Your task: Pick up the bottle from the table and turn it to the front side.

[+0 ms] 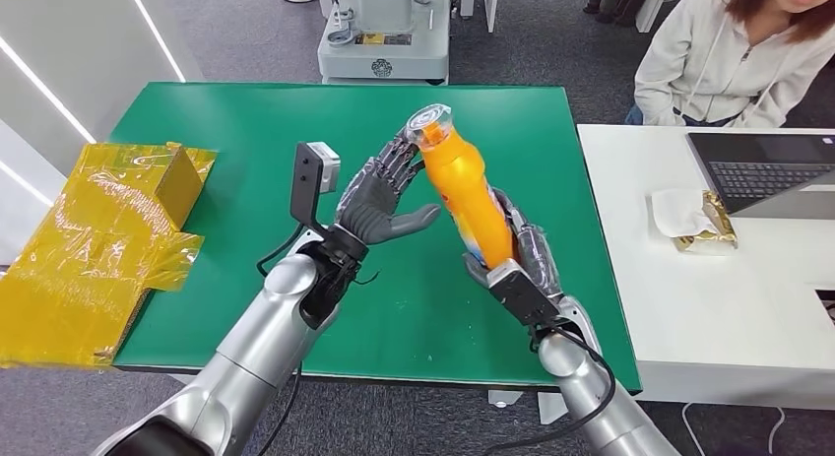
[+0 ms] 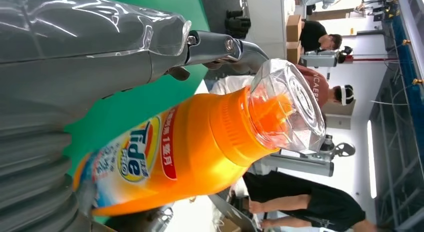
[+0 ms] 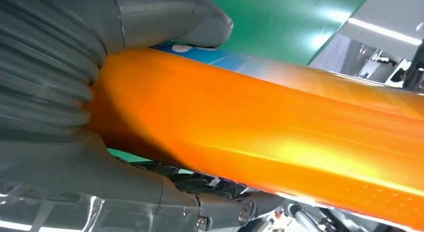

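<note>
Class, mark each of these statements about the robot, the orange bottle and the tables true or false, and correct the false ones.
1. The right hand holds the bottle by its lower part. True.
2. The bottle lies flat on the green table. False: it is lifted off the table and tilted, cap uppermost.
3. The left hand has its fingers up by the bottle's neck. True.
4. The bottle's cap is solid blue. False: it is clear.
5. A laptop sits on the white table. True.
6. The yellow wrapping lies on the white table. False: it lies at the green table's left edge.
</note>
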